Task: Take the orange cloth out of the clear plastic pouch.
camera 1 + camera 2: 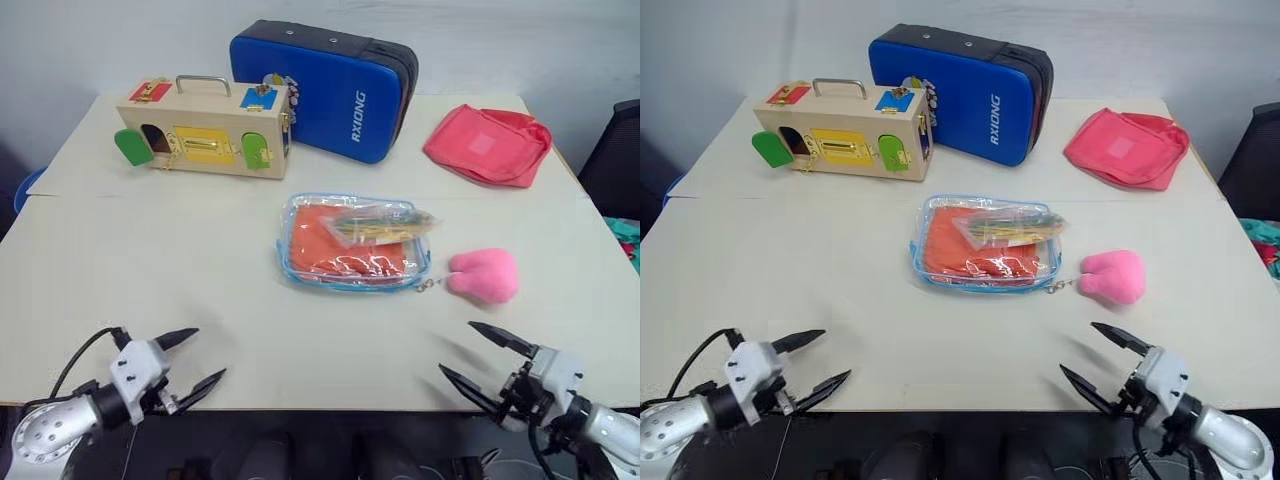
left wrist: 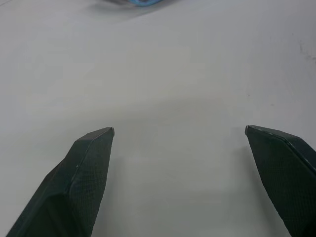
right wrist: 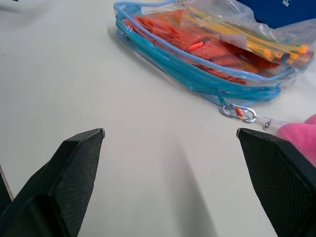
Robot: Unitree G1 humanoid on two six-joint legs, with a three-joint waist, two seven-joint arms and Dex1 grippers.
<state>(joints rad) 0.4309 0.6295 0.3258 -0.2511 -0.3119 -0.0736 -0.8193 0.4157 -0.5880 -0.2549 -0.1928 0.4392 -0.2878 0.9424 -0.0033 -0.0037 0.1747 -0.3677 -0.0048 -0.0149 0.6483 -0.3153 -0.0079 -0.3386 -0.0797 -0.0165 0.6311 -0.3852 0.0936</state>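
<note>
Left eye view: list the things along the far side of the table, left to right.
wooden latch box → blue hard case → pink-red fabric bag

My table [image 1: 150, 270] is pale. On it: a clear pouch [image 1: 355, 243] at centre, a pink plush toy [image 1: 484, 274] just right of it, a wooden latch box [image 1: 205, 128] upper left, a blue case [image 1: 325, 90] top centre, a pink bag [image 1: 488, 144] upper right.

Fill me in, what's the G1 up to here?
Nothing is held yet. The left pincer and right pincer hang open at the table's near edge. The orange cloth is still inside the clear plastic pouch mid-table, its keychain leading to a pink plush toy.
</note>
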